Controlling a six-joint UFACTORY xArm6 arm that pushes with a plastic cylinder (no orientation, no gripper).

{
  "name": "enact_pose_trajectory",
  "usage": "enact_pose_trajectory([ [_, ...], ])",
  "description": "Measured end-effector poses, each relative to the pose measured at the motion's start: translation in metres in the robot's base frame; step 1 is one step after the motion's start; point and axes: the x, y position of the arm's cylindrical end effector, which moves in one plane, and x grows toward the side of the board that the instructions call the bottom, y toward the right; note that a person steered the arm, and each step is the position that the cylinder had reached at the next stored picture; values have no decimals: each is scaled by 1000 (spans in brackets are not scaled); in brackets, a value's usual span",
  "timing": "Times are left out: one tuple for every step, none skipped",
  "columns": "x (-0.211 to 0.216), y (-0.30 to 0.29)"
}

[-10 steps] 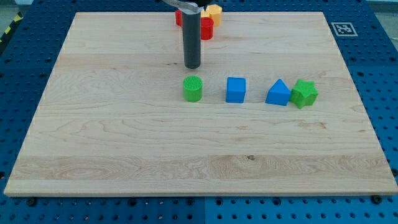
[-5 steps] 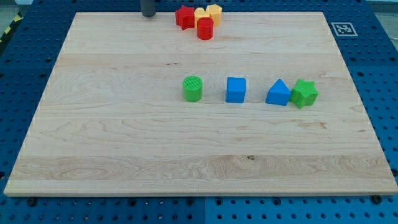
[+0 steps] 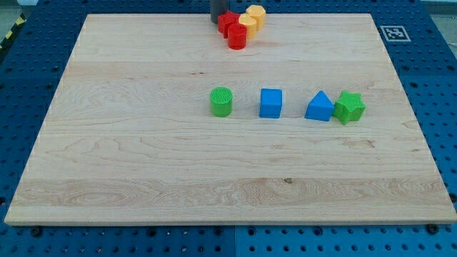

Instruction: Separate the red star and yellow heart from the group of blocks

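The red star (image 3: 228,21) sits at the view's top edge of the wooden board (image 3: 143,164), packed in a tight cluster. The yellow heart (image 3: 248,26) lies just to its right, another yellow block (image 3: 256,13) is behind that, and a red cylinder (image 3: 237,38) stands in front. My tip (image 3: 218,22) is at the red star's left side, touching it or nearly so. Only the rod's lower end shows.
A green cylinder (image 3: 222,101), a blue cube (image 3: 270,103), a blue triangle (image 3: 320,107) and a green star (image 3: 349,107) stand in a row across the board's middle. A marker tag (image 3: 393,33) is at the top right.
My tip swung from above the green cylinder out to the top left, then came right against the red star. The red and yellow cluster has shifted a little to the right and tightened.
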Motion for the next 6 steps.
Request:
enact_pose_trajectory([
  [0, 25],
  [0, 40],
  [0, 51],
  [0, 36],
  [12, 27],
  [15, 28],
])
